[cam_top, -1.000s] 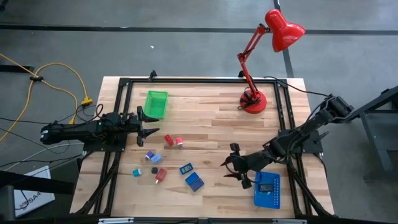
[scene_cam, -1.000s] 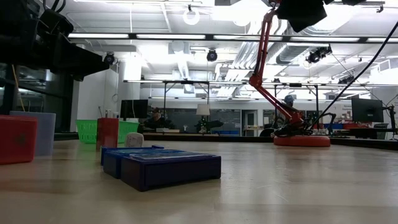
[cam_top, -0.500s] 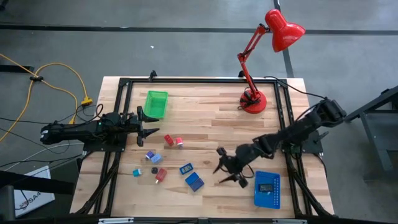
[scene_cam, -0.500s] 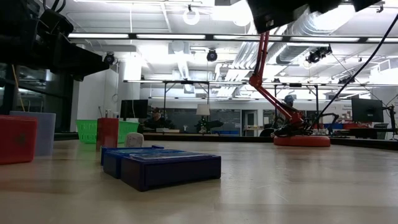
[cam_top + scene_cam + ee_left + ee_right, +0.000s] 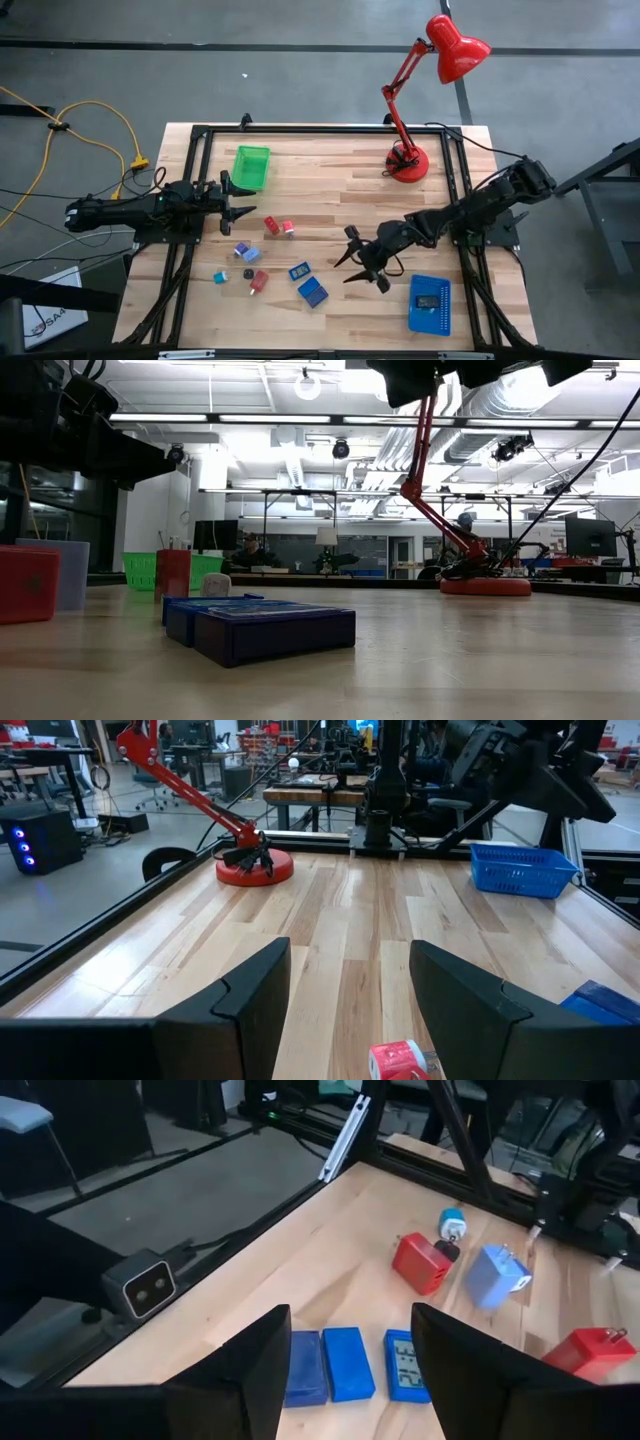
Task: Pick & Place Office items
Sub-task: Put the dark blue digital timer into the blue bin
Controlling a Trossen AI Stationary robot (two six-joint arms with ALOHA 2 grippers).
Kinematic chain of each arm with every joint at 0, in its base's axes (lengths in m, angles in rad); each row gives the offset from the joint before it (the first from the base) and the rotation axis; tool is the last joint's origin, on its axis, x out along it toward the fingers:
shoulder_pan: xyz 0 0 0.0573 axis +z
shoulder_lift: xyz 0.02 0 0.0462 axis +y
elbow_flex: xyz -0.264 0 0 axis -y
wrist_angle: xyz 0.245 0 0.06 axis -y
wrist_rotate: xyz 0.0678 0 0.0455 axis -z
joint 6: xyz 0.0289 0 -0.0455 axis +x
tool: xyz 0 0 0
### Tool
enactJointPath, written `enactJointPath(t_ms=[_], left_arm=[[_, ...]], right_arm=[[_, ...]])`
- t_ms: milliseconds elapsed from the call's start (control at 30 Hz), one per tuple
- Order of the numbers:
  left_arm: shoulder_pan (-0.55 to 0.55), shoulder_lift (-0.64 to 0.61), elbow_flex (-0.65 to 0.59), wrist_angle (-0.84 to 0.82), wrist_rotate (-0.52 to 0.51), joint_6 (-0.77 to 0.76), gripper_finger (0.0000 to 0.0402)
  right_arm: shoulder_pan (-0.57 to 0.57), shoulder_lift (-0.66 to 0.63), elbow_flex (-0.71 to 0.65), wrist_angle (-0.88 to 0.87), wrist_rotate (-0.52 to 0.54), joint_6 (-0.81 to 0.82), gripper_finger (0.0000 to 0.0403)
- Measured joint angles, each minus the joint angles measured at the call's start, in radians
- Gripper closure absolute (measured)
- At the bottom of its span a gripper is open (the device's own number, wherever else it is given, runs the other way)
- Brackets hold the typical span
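Right hand (image 5: 358, 266) wide, empty, above desk (image 5: 340, 195) just beside blue blocks (image 5: 307, 283). Office items (image 5: 262, 255) scattered near green tray (image 5: 251, 166). Left hand (image 5: 240, 208) apart, empty, beside tray.

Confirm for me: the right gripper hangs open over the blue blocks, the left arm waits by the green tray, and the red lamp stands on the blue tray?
Not quite. In the high view the red lamp stands on the bare table, far from the blue tray. The rest holds: right gripper open, blue blocks, left gripper, green tray.
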Motion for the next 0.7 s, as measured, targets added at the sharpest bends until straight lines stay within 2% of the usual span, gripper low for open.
enactJointPath(t_ms=[200, 400, 700], left_arm=[[0.0, 0.0, 0.0, 0.0, 0.0, 0.0, 0.0202], [0.0, 0.0, 0.0, 0.002, 0.0, 0.0, 0.0202], [0.0, 0.0, 0.0, 0.003, 0.0, 0.0, 0.0202]], right_arm=[[0.002, 0.089, 0.0, 0.038, -0.017, -0.004, 0.0209], [-0.014, 0.218, 0.0, 0.242, -0.12, -0.002, 0.0209], [-0.027, 0.334, 0.0, 0.365, -0.128, 0.006, 0.0209]])
